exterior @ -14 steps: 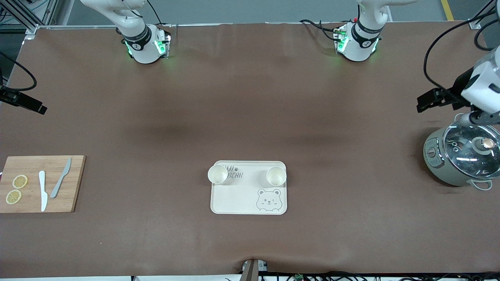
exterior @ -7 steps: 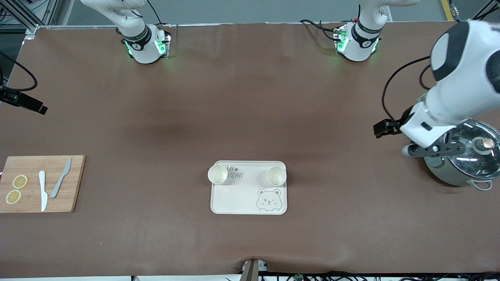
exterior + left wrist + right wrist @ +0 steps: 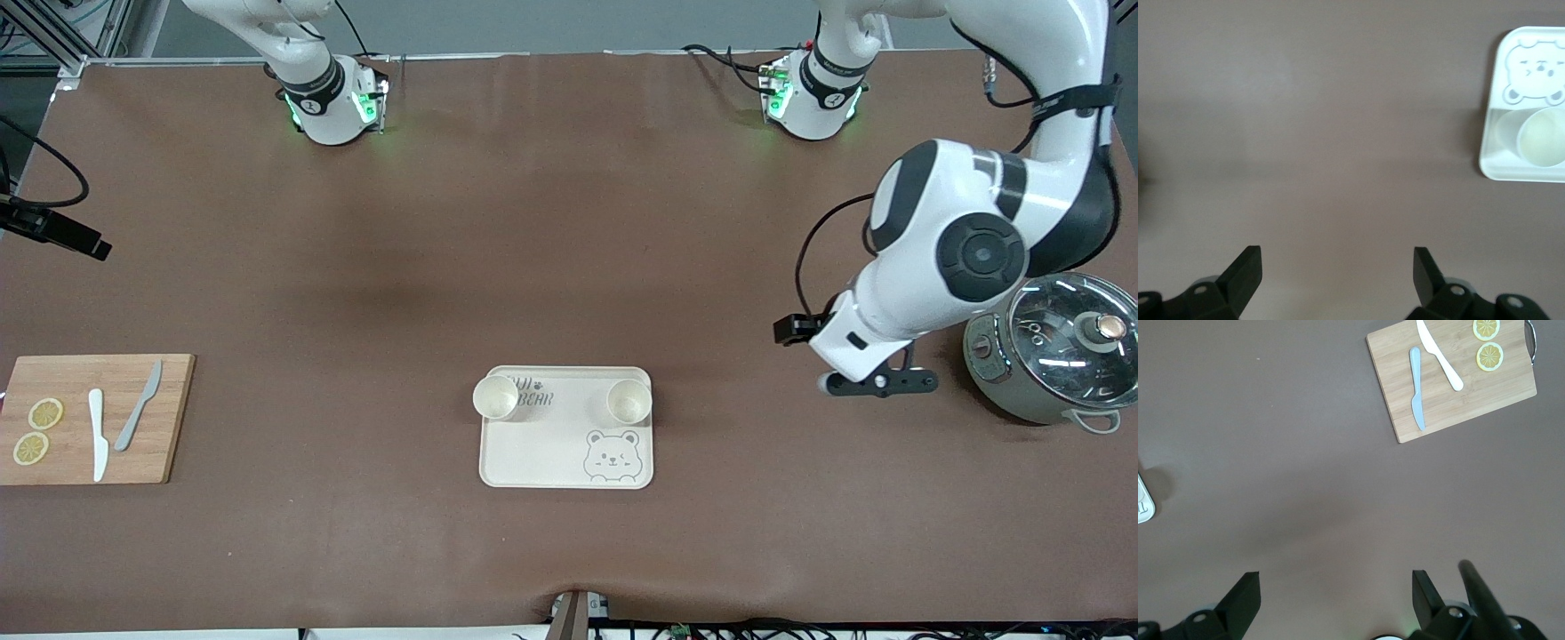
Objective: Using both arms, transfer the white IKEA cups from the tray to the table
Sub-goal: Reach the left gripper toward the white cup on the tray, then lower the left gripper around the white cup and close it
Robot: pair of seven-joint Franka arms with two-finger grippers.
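Observation:
Two white IKEA cups stand upright on a cream tray [image 3: 551,453] with a bear drawing, one [image 3: 495,396] toward the right arm's end and one [image 3: 629,401] toward the left arm's end. My left gripper [image 3: 876,381] is up over bare table between the tray and a pot. In the left wrist view it is open and empty [image 3: 1337,252], with one cup [image 3: 1541,137] on the tray [image 3: 1521,175] at the picture's edge. My right gripper [image 3: 1336,577] is open and empty over bare table. Only a black part of its hand [image 3: 55,234] shows in the front view.
A wooden cutting board [image 3: 98,418] with two knives and two lemon slices lies toward the right arm's end; it also shows in the right wrist view [image 3: 1451,380]. A grey pot with a glass lid [image 3: 1058,356] stands toward the left arm's end, close to the left arm.
The left arm has swung from over the pot toward the tray, and its hand is now lower and closer to the tray. The right arm and the cups have not moved.

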